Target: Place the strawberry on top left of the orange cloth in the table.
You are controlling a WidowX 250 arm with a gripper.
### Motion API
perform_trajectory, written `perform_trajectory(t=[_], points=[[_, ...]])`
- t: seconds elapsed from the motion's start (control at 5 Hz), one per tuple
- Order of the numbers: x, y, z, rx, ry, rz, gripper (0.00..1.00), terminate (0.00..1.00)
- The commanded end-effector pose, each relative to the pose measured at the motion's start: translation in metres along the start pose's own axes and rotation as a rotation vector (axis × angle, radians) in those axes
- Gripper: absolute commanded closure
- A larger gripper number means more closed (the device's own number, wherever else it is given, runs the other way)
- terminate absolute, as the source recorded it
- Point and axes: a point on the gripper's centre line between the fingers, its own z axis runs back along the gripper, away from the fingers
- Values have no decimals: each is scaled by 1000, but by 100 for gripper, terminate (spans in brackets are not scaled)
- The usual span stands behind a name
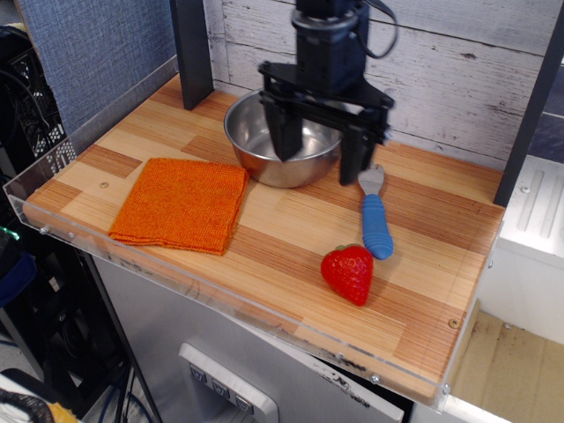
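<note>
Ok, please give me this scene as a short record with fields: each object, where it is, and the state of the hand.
strawberry: on the table, front right, not held
orange cloth: flat on the left side, nothing on it
steel bowl: at the back, looks empty, partly behind the hand
fork with blue handle: right of the bowl, just behind the strawberry
hand: open, holding nothing, above the bowl's front edge
task state: strawberry not yet picked up

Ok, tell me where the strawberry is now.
The strawberry lies on the table near its front edge, right of the orange cloth, just below the blue-handled fork.
</note>
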Motion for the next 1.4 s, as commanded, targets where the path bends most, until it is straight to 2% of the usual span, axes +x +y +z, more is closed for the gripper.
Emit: perform_trajectory(t=[0.0,0.4,0.6,0.8,1.0,1.2], points=[[-17,-35,-3,-5,-19,-97,0,0],[-24,-18,-35,-4,98,-82,0,0],[-23,-21,-56,-15,146,-75,0,0],[-23,-31,-68,-21,174,-100,0,0],[-24,-41,-71,-12,172,-130,0,0],[-25,-45,-72,-8,163,-137,100,0]])
